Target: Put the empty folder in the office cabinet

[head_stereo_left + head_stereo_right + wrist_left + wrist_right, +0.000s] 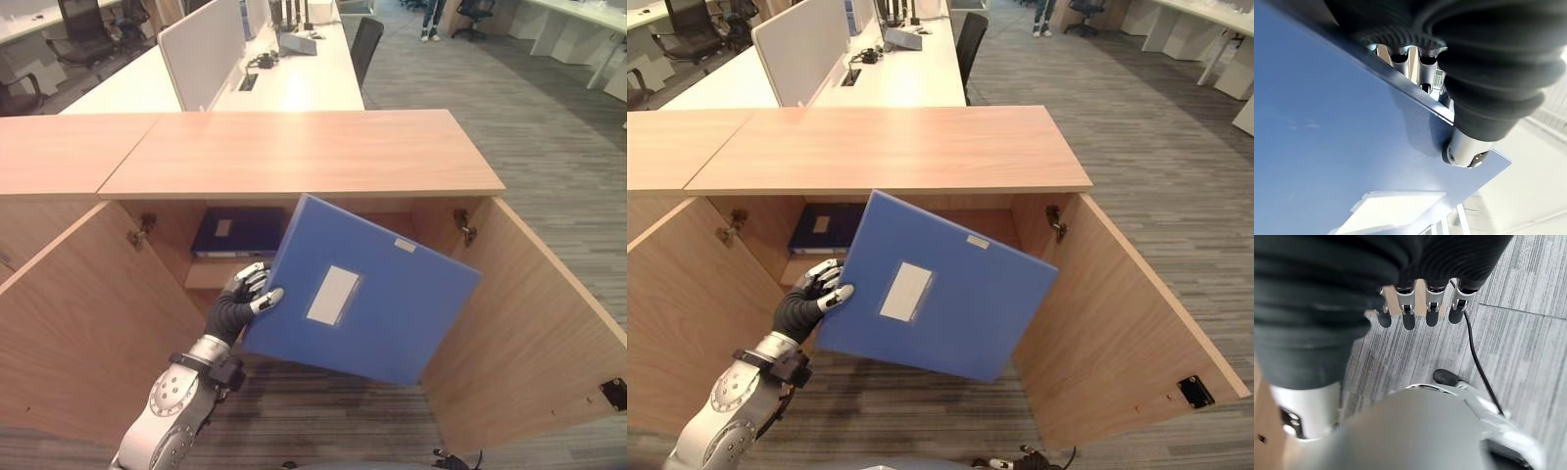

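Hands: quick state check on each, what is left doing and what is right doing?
Left hand: shut on the blue folder, pinching its edge in front of the open cabinet.
Right hand: open, fingers relaxed, holding nothing, hanging over the floor.

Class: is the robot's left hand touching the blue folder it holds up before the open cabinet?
Touching. In the left eye view the left hand pinches the blue folder's left edge, thumb on its front face; the left wrist view shows fingers behind it.
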`<state>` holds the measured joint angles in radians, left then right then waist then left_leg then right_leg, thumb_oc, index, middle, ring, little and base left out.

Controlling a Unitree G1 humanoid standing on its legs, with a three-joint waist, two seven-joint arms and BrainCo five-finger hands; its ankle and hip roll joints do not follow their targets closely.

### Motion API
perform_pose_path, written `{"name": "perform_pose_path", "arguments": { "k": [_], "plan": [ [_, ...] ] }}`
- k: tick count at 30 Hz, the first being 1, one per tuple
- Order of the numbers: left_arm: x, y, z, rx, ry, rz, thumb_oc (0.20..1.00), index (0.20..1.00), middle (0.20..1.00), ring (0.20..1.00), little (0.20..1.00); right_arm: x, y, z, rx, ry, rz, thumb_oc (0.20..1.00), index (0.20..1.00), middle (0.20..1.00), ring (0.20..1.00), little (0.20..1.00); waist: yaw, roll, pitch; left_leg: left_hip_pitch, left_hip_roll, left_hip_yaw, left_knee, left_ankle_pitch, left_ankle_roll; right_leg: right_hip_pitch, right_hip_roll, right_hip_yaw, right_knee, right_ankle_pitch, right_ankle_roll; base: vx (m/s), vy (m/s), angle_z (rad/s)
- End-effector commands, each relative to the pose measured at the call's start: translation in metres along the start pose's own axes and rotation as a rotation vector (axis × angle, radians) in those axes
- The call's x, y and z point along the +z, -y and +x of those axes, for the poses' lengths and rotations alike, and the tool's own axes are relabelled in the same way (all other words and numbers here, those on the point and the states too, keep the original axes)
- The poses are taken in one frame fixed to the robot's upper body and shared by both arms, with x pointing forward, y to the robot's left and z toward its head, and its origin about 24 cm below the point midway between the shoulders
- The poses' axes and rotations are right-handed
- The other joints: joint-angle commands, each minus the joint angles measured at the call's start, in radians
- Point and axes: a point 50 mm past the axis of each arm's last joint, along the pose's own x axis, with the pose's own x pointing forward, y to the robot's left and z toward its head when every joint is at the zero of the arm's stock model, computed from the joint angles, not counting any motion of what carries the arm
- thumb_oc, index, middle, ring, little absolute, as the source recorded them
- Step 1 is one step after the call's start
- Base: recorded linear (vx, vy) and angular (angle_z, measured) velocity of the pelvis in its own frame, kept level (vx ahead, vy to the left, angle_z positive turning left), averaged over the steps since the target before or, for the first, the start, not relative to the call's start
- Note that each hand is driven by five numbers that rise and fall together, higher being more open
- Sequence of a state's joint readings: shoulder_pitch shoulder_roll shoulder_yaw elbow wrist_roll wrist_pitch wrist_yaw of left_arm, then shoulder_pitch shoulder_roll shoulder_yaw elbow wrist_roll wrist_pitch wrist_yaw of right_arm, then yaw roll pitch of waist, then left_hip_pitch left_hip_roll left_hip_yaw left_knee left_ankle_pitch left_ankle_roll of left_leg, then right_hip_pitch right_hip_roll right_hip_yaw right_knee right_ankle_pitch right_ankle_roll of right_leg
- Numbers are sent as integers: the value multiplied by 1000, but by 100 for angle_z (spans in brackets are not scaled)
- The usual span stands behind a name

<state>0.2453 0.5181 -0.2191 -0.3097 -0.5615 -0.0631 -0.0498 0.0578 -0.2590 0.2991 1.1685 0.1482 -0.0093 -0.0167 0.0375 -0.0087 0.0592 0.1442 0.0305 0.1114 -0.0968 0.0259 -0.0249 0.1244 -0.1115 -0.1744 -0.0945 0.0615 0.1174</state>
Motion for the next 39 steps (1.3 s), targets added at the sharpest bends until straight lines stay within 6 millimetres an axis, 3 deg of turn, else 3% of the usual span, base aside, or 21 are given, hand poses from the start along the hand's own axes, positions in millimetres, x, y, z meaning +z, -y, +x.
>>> {"name": "perform_pose_path", "arguments": {
  "k": [1, 2, 5, 6, 8, 12, 19, 20, 29, 35, 39],
  "plan": [
    [19, -16, -2, 58, 93, 125, 200, 200, 200, 200, 200, 59, 28, 2, -66, 193, 130, 1000, 1000, 1000, 1000, 1000, 1, -28, 12, 29, -39, -42, 10, -118, 19, 12, 58, -22, 7, -40, 0, 0, 0, 0],
    [19, -16, -2, 59, 93, 125, 200, 200, 200, 200, 200, 59, 28, 2, -67, 193, 130, 1000, 1000, 1000, 1000, 1000, 0, -27, 12, 29, -39, -41, 10, -118, 19, 12, 58, -21, 7, -40, 0, -1, 0, -3],
    [12, -27, -9, 114, 53, 199, 200, 200, 200, 200, 200, 90, 43, -7, -98, 338, 134, 1000, 1000, 1000, 1000, 1000, 3, -27, 11, 28, -38, -41, 10, -118, 19, 12, 57, -23, 7, -41, 1, 1, 1, -1],
    [12, -27, -9, 114, 53, 199, 200, 200, 200, 200, 200, 90, 43, -7, -98, 337, 134, 1000, 1000, 1000, 1000, 1000, 3, -26, 11, 28, -38, -41, 10, -118, 19, 12, 57, -23, 7, -41, 1, 0, 0, 0],
    [10, -36, -11, 164, 33, 281, 200, 200, 200, 200, 200, 108, 55, -15, -132, 426, 107, 1000, 1000, 1000, 1000, 1000, 5, -27, 10, 27, -39, -43, 10, -119, 18, 14, 57, -25, 7, -43, 1, 0, 0, 0],
    [13, -66, -21, 339, 2, 551, 200, 200, 200, 200, 200, 163, 99, -61, -368, 715, -117, 1000, 1000, 1000, 1000, 1000, 6, -26, 7, 23, -40, -45, 10, -122, 20, 13, 56, -29, 7, -50, 0, 0, 0, 0],
    [25, -77, -22, 410, 23, 719, 200, 200, 200, 200, 200, 191, 111, -92, -475, 873, -207, 1000, 1000, 1000, 1000, 1000, 9, -27, 7, 22, -39, -48, 10, -122, 20, 14, 55, -32, 7, -53, -2, 0, 0, 0],
    [32, -78, -20, 417, 54, 753, 200, 200, 200, 200, 200, 206, 111, -106, -493, 957, -245, 1000, 1000, 1000, 1000, 1000, 11, -27, 5, 22, -38, -48, 10, -121, 20, 15, 55, -32, 7, -54, -4, 0, 0, 0],
    [75, -44, 9, 200, 289, 838, 200, 200, 200, 200, 200, 270, 67, -156, -294, 1271, -508, 1000, 1000, 1000, 1000, 1000, 21, -38, -8, 21, -35, -44, 10, -115, 13, 16, 53, -35, 7, -51, -4, 0, 0, 0],
    [101, -17, 17, -59, 390, 853, 200, 200, 200, 200, 200, 292, 42, -172, -173, 1351, -640, 1000, 1000, 1000, 1000, 1000, 26, -32, -12, 24, -33, -43, 10, -111, 9, 17, 53, -36, 7, -49, -3, 0, 0, 0],
    [105, -6, 18, -176, 396, 796, 200, 200, 200, 200, 200, 299, 30, -179, -117, 1391, -668, 1000, 1000, 1000, 1000, 1000, 25, -29, -12, 26, -33, -44, 10, -110, 8, 20, 53, -35, 7, -49, -3, 0, 0, 0]
  ]
}}
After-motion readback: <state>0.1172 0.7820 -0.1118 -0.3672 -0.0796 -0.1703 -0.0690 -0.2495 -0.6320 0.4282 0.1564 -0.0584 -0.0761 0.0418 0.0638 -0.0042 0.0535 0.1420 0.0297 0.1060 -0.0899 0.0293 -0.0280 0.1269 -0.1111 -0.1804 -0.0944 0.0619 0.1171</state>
